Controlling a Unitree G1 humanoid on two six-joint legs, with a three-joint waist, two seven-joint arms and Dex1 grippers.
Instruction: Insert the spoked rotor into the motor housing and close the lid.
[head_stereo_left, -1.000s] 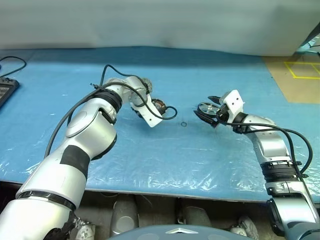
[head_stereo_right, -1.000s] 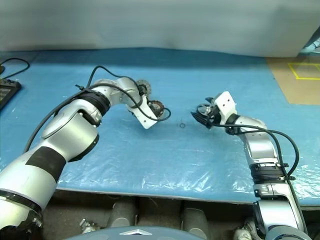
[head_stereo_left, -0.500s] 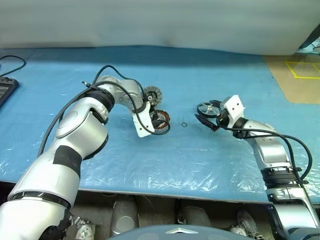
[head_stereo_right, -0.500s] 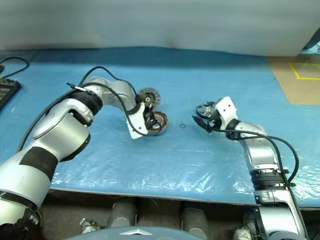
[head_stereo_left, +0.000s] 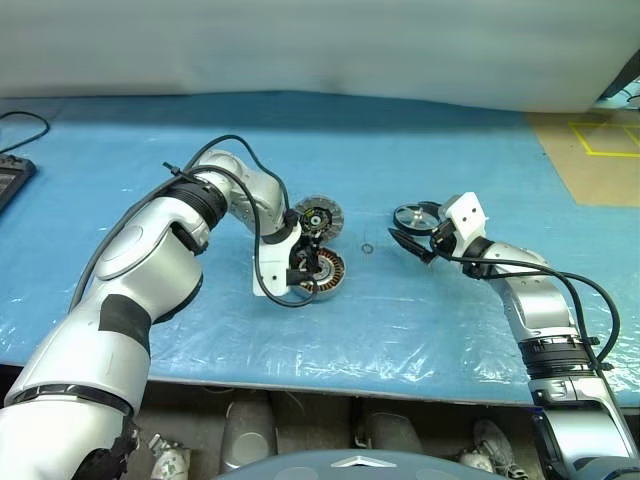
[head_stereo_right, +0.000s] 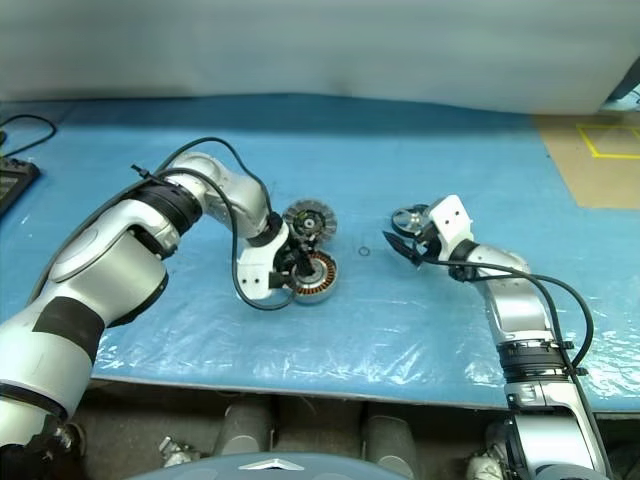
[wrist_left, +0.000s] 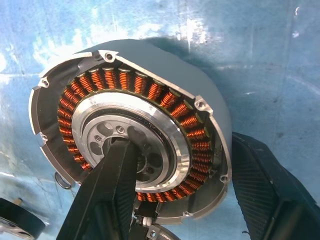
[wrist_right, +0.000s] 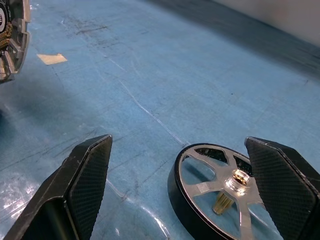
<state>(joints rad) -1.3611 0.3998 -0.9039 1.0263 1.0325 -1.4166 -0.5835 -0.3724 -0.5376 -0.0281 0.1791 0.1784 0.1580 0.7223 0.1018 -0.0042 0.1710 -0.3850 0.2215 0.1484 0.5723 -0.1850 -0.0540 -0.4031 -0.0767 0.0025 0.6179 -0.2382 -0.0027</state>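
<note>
Plastic, shiny and blue, covers the worktop (head_stereo_left: 420, 310), and it looks crinkly near the front edge. On it we see the motor housing (head_stereo_left: 322, 271), a round, shallow grey metal case lying face up. Inside it runs a ring of copper-brown wire coils, like little barrels side by side, around a smooth silver ring with small holes in the middle. The lid (head_stereo_left: 319, 215) is a round grey disc with ribs and a dark middle, tilted up at the far edge of the housing.

The left pincer (head_stereo_left: 298, 276) points down at the housing. In the left wrist view one black finger (wrist_left: 107, 195) sits inside the middle of the housing and the other is outside the rim, so it grips the housing wall.

The spoked rotor (head_stereo_left: 417, 217) is a small flat wheel with a dark rim and a shiny silver face with cut-outs. It lies flat on the worktop, well apart from the housing. The right pincer (head_stereo_left: 412, 235) is wide open, with its bumpy black fingers on either side of the rotor, not squeezing it. A tiny dark ring (head_stereo_left: 368, 248) lies between the housing and the rotor.
</note>
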